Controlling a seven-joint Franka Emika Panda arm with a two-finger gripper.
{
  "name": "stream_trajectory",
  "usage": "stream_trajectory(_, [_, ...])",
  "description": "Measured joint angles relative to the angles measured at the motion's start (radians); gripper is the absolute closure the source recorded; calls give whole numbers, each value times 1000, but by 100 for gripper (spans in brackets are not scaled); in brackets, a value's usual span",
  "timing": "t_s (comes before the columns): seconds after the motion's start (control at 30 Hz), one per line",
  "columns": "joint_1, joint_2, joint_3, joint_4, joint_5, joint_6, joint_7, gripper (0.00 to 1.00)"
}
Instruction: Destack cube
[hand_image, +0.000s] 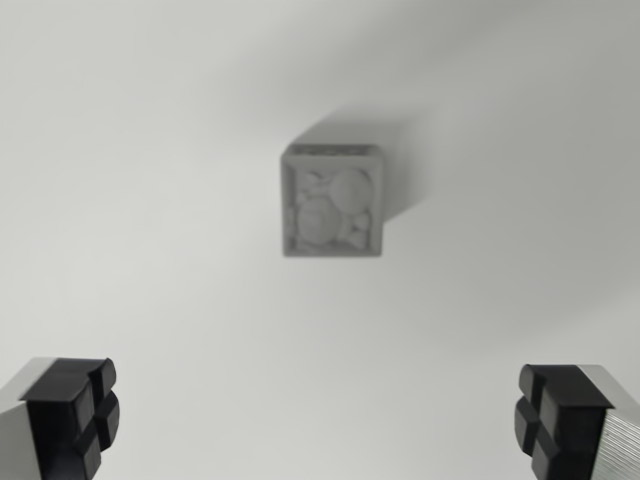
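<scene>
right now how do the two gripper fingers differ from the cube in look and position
The fingers are black pads on silver bodies; the cube is grey all over with a round relief pattern on its top face. The fingers sit at the bottom corners of the wrist view, cut off by the frame; the cube sits whole near the centre, casting a shadow on the white surface. The fingers stand wide apart, touching nothing. All look blocky.

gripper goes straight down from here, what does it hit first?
Probably the grey cube, but it sits above the midpoint of the open gripper in the wrist view, so the fingers may reach the bare white surface first. Depth is unclear.
</scene>
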Motion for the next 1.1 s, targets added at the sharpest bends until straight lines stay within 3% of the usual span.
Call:
stream_trajectory(0.47, [0,-94,0,55,-12,-148,9,0])
stream_trajectory(1.1, [0,-147,1,112,-17,-258,13,0])
